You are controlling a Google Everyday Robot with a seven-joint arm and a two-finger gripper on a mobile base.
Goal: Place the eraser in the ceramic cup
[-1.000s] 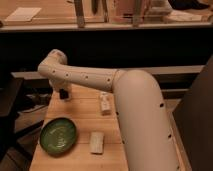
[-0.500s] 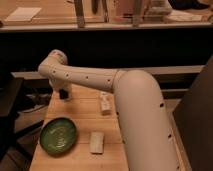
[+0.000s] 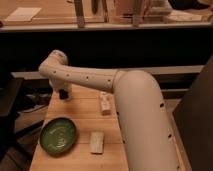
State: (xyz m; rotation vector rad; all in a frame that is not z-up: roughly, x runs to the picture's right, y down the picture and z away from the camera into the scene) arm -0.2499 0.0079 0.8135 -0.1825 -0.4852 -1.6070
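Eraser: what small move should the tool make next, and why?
Probably bring the tool, now at the far-left corner of the table, toward the eraser, the pale block lying flat beside the green plate. The block lies untouched, well apart from the tool.

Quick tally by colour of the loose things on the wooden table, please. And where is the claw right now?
Green: 1, the round plate
Off-white: 2, a small upright block and a flat block, likely the eraser
Total: 3
The claw is at the far left corner of the table, apart from all three.
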